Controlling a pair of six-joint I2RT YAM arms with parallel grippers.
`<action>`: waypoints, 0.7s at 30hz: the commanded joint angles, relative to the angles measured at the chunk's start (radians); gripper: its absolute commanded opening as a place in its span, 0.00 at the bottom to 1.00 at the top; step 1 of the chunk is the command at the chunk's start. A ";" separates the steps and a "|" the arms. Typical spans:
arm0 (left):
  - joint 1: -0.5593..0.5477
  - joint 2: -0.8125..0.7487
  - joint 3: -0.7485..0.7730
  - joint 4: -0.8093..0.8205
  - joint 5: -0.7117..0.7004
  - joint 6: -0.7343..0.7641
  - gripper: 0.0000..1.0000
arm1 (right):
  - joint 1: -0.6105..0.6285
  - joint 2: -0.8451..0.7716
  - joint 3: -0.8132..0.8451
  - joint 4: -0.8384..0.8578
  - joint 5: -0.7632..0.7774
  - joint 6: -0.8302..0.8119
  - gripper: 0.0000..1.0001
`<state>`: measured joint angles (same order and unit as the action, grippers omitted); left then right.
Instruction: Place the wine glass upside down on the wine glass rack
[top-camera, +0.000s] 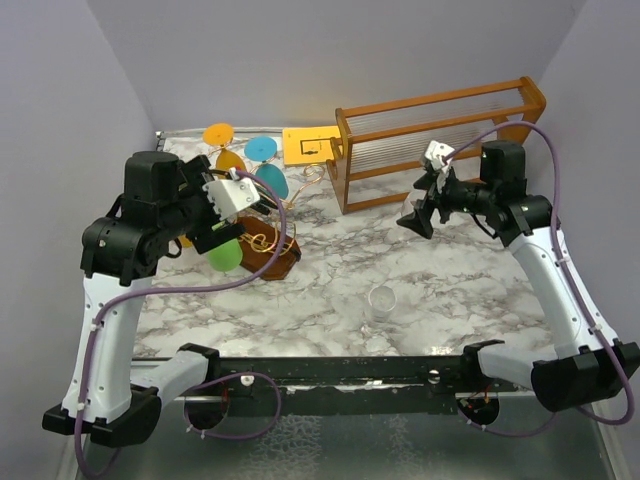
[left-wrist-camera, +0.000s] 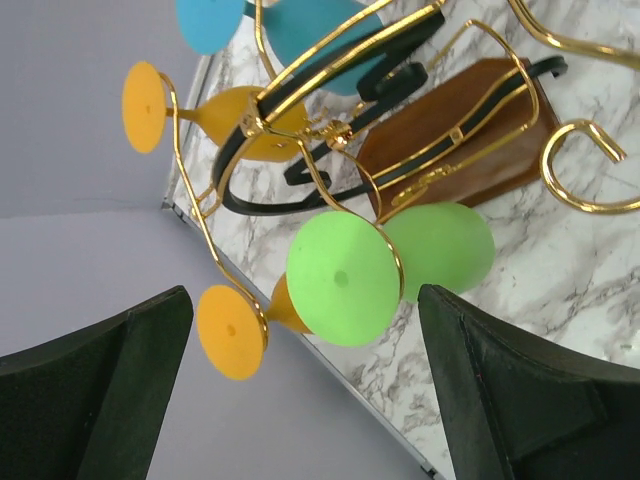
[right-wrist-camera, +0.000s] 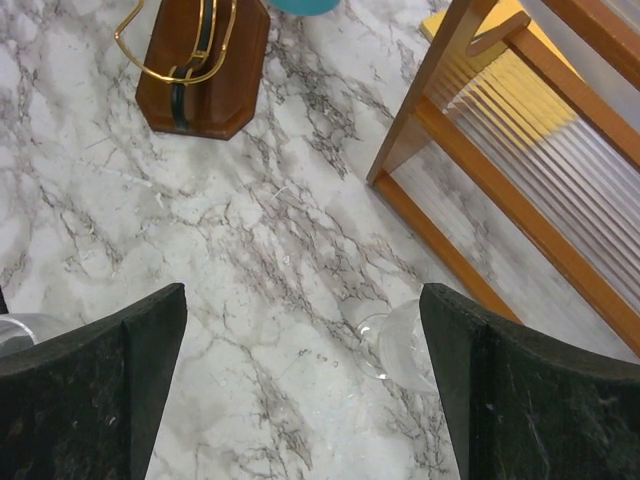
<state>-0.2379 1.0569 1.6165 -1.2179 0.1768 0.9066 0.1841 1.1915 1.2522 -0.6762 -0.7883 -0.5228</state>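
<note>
The left tool (left-wrist-camera: 300, 315) stands wide open, its two fingers (left-wrist-camera: 110, 390) on either side of the green glass (left-wrist-camera: 345, 275) and clear of it, holding nothing. That glass hangs on the rack (left-wrist-camera: 470, 130): a gold wire loop rings its stem just behind the round foot, which faces the wrist camera, and the bowl lies beyond it, close over the marble table (top-camera: 330, 260). Other glasses hang on the same gold arms, two orange (left-wrist-camera: 240, 120) and one blue (top-camera: 260, 148). The rack's brown base sits on the left half of the table, just beneath the left tool in the top view.

The right tool (top-camera: 415, 215) is also fully open and holds nothing. It hovers over the right half, beside the wooden frame (top-camera: 440, 140) of clear rods. A clear glass (right-wrist-camera: 400, 345) stands on the table below it, next to the frame's bottom rail. Another clear glass (top-camera: 381, 302) stands nearer the front edge, well apart from the rack. An orange sheet (top-camera: 305, 145) lies beside the frame's left end.
</note>
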 joint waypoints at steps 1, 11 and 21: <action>0.000 -0.004 0.031 0.137 0.038 -0.179 0.99 | 0.065 0.019 0.074 -0.229 0.117 -0.067 1.00; 0.000 0.030 -0.053 0.240 -0.022 -0.194 0.99 | 0.379 0.018 0.005 -0.427 0.145 -0.166 0.92; 0.000 0.052 -0.065 0.269 -0.079 -0.186 0.99 | 0.492 0.033 -0.076 -0.425 0.269 -0.176 0.72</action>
<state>-0.2379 1.1118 1.5536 -0.9939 0.1398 0.7315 0.6456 1.2049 1.1938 -1.0779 -0.6109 -0.6868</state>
